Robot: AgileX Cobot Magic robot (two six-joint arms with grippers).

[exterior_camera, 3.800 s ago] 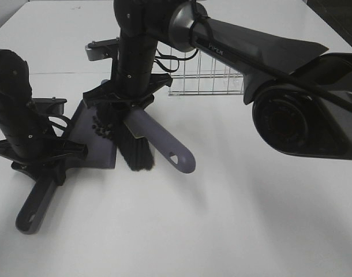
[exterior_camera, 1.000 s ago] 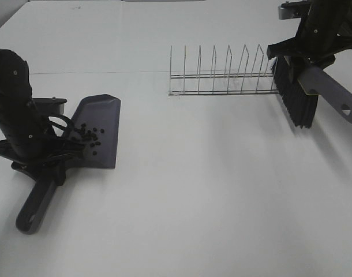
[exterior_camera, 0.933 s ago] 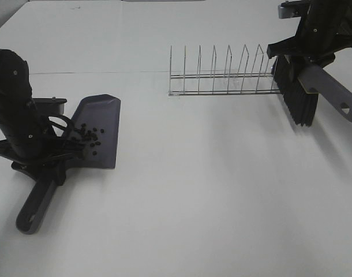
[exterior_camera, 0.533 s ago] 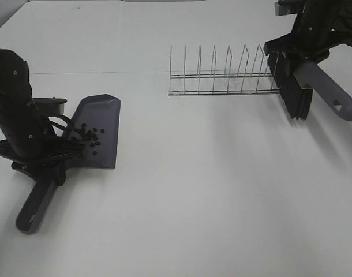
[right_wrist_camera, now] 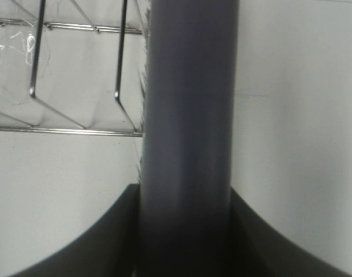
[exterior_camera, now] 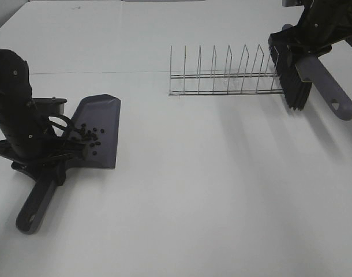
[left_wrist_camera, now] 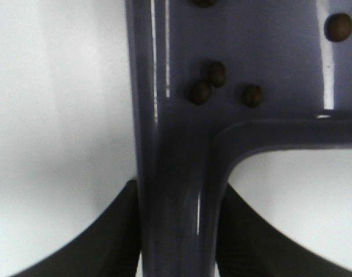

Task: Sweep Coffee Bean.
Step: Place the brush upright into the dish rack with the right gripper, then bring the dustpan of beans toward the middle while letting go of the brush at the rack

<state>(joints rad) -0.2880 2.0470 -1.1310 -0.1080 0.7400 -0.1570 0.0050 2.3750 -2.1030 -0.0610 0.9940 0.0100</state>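
The beans (exterior_camera: 90, 135) lie inside the dustpan (exterior_camera: 104, 109), at the left side of the table (exterior_camera: 210, 196). The left gripper (left_wrist_camera: 177, 231) has its jaws closed on the dustpan handle. The right gripper (right_wrist_camera: 184, 231) clamps the brush (exterior_camera: 295, 86) by its handle, with the bristles just beside the end of the wire rack (exterior_camera: 222, 78).
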